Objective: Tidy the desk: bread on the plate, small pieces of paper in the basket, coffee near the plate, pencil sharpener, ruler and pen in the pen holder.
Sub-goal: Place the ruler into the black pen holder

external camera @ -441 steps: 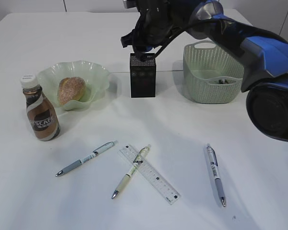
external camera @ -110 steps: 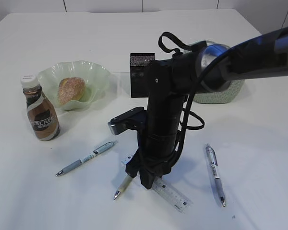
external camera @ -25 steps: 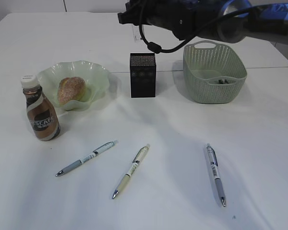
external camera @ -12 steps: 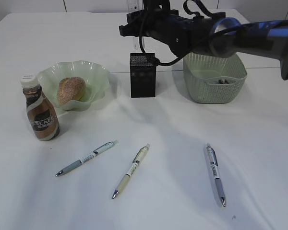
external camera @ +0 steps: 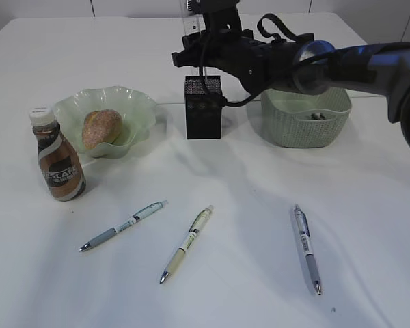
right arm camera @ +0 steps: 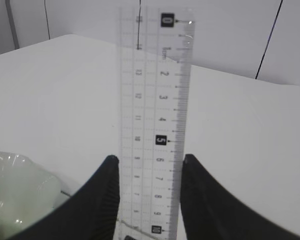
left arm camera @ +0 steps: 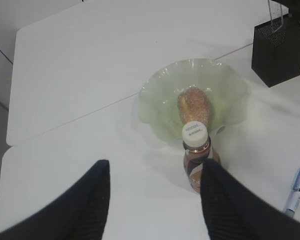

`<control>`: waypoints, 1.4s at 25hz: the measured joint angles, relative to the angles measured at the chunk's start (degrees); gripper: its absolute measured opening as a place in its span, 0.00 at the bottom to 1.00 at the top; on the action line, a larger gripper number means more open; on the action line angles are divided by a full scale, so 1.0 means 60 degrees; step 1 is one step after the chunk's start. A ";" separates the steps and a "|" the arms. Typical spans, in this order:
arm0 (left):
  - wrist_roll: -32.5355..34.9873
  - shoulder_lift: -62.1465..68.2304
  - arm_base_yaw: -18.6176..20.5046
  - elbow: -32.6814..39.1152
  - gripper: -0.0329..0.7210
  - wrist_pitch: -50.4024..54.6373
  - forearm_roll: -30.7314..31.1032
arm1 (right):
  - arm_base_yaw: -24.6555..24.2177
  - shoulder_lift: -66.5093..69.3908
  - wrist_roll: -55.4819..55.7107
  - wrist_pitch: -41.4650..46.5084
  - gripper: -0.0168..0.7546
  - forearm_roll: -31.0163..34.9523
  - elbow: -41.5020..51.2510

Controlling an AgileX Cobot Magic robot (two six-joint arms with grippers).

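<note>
My right gripper (right arm camera: 150, 158) is shut on the clear ruler (right arm camera: 155, 100), which stands upright between its fingers. In the exterior view that gripper (external camera: 203, 20) holds the ruler (external camera: 190, 12) above the black pen holder (external camera: 203, 108). Bread (external camera: 101, 128) lies on the green plate (external camera: 138, 102), and the coffee bottle (external camera: 58, 164) stands beside it. Three pens (external camera: 123, 225) (external camera: 186, 244) (external camera: 306, 249) lie on the table in front. My left gripper (left arm camera: 155, 167) hangs open and empty above the table, near the coffee bottle (left arm camera: 196, 150). The pencil sharpener is out of view.
The green basket (external camera: 304, 82) stands right of the pen holder with small dark pieces of paper (external camera: 318, 116) inside. The right arm (external camera: 342, 65) stretches across the back right. The left wrist view also shows the plate (left arm camera: 160, 100) and pen holder (left arm camera: 280, 50).
The right gripper lifted the ruler off the table and carried it up over the pen holder. In the last second the arm has come lower and nearer the holder. The left gripper stays still.
</note>
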 joint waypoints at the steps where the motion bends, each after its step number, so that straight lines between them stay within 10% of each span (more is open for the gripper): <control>1: 0.0000 0.0000 0.0000 0.0000 0.58 0.0000 0.0000 | 0.0000 0.0000 0.0000 0.0000 0.42 0.0000 0.0000; 35: 0.0000 0.0207 0.0000 0.0000 0.57 -0.0270 0.0000 | -0.0104 0.0524 0.0222 0.0519 0.49 0.0000 0.0000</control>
